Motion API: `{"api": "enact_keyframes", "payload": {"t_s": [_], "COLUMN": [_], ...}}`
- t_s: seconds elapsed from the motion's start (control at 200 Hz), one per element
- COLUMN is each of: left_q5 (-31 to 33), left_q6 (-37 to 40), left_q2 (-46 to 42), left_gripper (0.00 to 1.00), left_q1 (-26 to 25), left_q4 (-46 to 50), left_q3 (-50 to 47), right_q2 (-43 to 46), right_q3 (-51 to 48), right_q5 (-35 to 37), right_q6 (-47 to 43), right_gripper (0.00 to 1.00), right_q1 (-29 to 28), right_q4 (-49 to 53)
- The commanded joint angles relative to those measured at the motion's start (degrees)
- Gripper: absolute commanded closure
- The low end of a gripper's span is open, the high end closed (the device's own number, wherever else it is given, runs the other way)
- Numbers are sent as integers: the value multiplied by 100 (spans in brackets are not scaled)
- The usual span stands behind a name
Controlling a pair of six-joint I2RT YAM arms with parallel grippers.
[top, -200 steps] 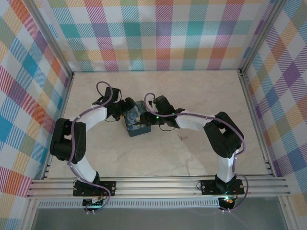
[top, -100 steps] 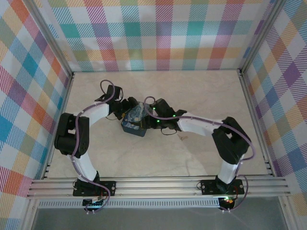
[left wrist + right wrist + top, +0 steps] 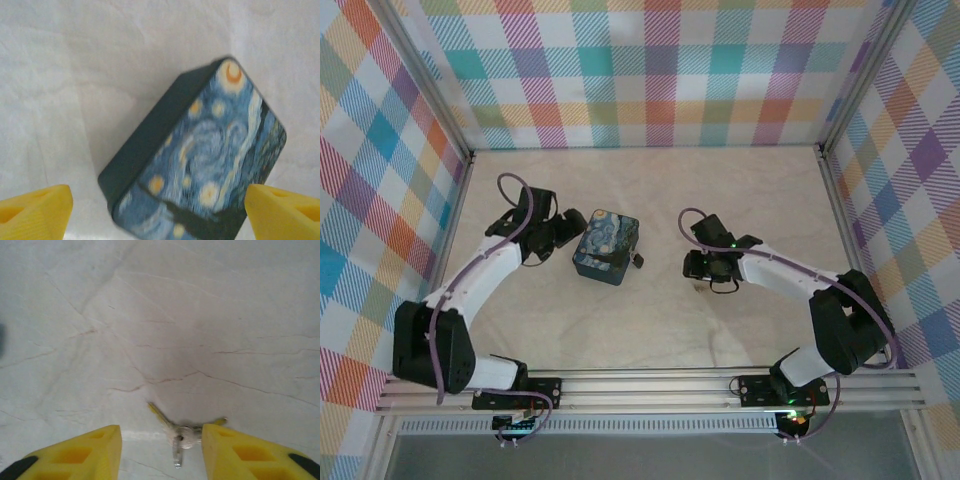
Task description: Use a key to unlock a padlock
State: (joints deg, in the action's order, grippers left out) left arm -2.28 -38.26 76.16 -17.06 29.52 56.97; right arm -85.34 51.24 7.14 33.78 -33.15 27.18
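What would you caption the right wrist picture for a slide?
Yellow fingers of the right gripper straddle a small silvery key bunch lying on the pale table.

We saw the tiny silvery-grey metal key [image 3: 179, 436] lying flat on the pale marbled table [image 3: 200, 315], its thin blades fanned out from a small ring. The tiny dark-bodied padlock [image 3: 638, 261] sat against the right side of the blue swirl-printed box [image 3: 605, 245], its shackle too small to make out.
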Motion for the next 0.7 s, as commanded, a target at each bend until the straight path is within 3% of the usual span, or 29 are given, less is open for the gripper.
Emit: {"api": "enact_keyframes", "payload": {"t_s": [0.0,0.39,0.695], "left_q5": [313,508,707], "left_q6": [86,0,-41], "left_q2": [-342,-704,-546], "left_gripper": [11,11,10], "left_q1": [-430,-1604,-1993], "left_q4": [507,807,1029], "left_q3": [-57,213,549], "right_q2": [-57,-702,-780], "right_q3": [10,-139,-356], "right_q5": [26,-224,-215], "right_q6": [-315,-212,-120], "right_gripper": [57,66,71], "right_q1": [80,80,80], "right_q4": [163,-235,-169]}}
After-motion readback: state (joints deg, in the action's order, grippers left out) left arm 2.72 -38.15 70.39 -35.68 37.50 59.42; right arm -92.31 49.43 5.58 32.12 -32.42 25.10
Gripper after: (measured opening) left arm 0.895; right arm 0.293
